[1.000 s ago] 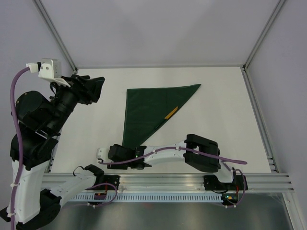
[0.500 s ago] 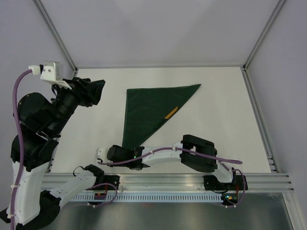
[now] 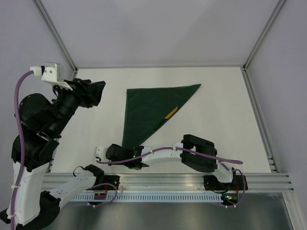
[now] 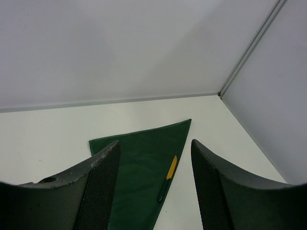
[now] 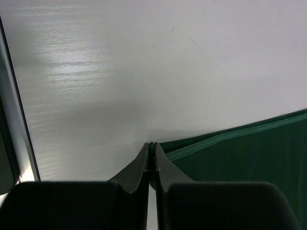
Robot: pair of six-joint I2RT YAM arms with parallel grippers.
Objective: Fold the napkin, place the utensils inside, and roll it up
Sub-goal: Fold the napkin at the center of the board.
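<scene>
1. The napkin (image 3: 153, 108) lies flat on the table (image 3: 216, 134), folded into a triangle with its narrow corner toward the near edge.
2. An orange-yellow utensil (image 3: 171, 113) lies on the napkin along its slanted right edge.
3. The right gripper (image 5: 153, 149) sits low at the narrow near corner with its jaws pressed together. The corner's tip seems pinched between them, though the fingers hide the very tip.
4. The left gripper (image 4: 153, 191) hangs above the table, left of the napkin and well apart from it. Its jaws are spread wide, holding and touching nothing.
</scene>
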